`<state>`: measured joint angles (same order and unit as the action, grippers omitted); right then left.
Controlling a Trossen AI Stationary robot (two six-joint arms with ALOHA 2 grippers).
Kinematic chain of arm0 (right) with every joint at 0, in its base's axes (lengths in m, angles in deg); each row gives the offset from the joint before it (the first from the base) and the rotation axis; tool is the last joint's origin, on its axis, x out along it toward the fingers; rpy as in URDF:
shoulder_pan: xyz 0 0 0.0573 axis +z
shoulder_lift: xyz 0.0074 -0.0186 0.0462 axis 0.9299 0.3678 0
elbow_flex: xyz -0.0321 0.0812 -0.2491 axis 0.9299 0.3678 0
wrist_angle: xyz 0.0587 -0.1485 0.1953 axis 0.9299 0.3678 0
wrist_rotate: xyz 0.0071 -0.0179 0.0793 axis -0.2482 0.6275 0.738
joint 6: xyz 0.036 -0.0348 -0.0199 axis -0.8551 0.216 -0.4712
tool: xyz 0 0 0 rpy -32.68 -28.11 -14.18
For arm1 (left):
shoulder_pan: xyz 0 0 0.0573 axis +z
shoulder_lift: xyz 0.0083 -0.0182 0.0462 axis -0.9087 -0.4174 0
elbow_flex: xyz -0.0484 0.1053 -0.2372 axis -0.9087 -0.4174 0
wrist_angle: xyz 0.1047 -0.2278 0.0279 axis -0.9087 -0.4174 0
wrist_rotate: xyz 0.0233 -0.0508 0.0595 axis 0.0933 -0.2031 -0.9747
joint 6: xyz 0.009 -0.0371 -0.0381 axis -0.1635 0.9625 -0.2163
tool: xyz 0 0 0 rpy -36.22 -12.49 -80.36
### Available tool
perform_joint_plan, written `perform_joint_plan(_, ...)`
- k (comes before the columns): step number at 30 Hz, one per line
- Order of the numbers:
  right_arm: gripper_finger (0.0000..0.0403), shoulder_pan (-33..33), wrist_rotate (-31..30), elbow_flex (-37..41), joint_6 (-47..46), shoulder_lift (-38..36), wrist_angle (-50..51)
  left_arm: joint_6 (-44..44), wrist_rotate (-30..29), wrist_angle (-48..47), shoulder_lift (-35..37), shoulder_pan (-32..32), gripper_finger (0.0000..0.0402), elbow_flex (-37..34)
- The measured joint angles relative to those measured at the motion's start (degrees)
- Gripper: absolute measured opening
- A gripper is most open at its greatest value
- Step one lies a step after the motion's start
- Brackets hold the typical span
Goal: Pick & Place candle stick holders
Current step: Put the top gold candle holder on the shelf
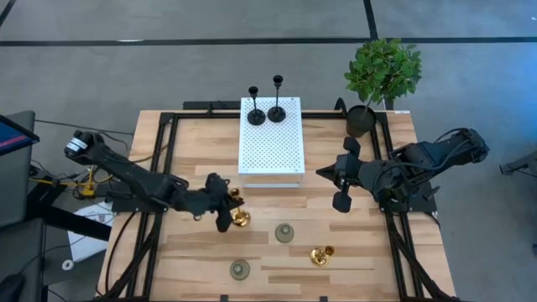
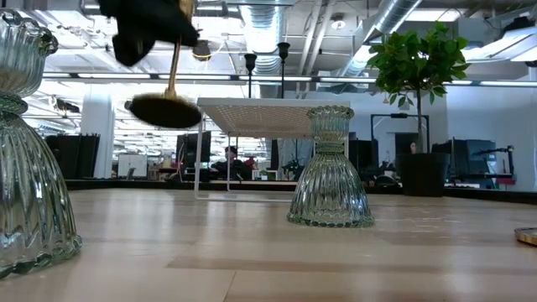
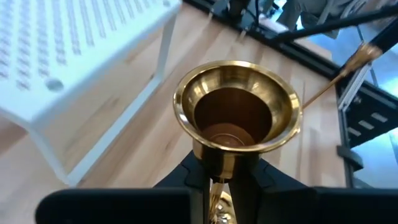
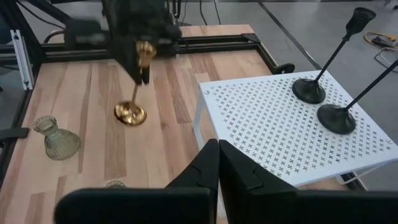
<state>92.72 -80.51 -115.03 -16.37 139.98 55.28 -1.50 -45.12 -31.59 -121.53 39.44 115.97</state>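
Note:
My left gripper point(image 1: 225, 210) is shut on a shiny gold candle stick holder point(image 1: 240, 218), just in front of the white perforated stand point(image 1: 270, 151). Two black thin-stemmed holders point(image 1: 254, 113) point(image 1: 277, 107) stand on their round bases on the stand's far end. Two grey-green ribbed holders point(image 1: 284, 233) point(image 1: 240, 269) stand upright on the table. A second gold holder point(image 1: 320, 254) stands upright near the front right. My right gripper point(image 1: 331, 186) is shut and empty, above the table to the right of the stand. My left gripper pinches the gold holder's neck just under its cup point(image 3: 217, 163) between its two fingers point(image 3: 264, 177). The fingers come from above, slanting down. The holder hangs below them, stem point(image 2: 174, 63) slightly tilted, round base point(image 2: 164, 110) clear of the table.
A black pot point(image 1: 361, 120) with a green plant stands at the far right corner. A black frame rail point(image 1: 164, 159) runs round the tabletop. Bare wood lies between the stand and the table's left edge.

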Motion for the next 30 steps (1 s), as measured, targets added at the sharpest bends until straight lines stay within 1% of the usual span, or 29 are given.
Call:
perform_joint_plan(5, 0.0, -0.1, -1.6, 0.0, 0.5, 0.0, 0.4, -0.2, -0.9, -8.6, 0.9, 0.2, 0.0034, 7.8)
perform_joint_plan(8, 0.0, -0.1, -2.9, 0.0, 0.5, 0.0, 0.8, -2.5, -1.1, -12.6, -0.1, 1.3, 0.0034, 13.8)
perform_joint_plan(12, 0.0, -0.1, -4.2, 0.0, 0.5, 0.0, 0.8, -9.0, -2.0, -14.0, -1.7, 4.8, 0.0034, 20.5)
perform_joint_plan(16, 0.0, -0.1, -4.2, 0.0, 0.5, 0.0, 0.8, -18.0, -3.6, -14.0, -2.7, 9.7, 0.0034, 25.6)
perform_joint_plan(18, 0.0, -0.1, -4.2, 0.0, 0.3, 0.0, 0.8, -21.2, -3.7, -14.0, -2.9, 12.8, 0.0034, 27.0)
perform_joint_plan(21, 0.0, -0.1, -4.2, 0.0, 0.3, 0.0, 0.7, -22.6, -2.8, -14.0, -2.9, 18.2, 0.0034, 27.5)
perform_joint_plan(27, 0.0, -0.1, -4.2, 0.0, 0.3, 0.0, 0.7, -22.8, 3.0, -14.0, -4.3, 28.8, 0.0034, 27.5)
perform_joint_plan(30, 0.0, 0.0, -4.2, 0.0, 0.3, 0.0, 0.7, -22.8, 7.2, -13.8, -6.3, 33.0, 0.0034, 27.5)
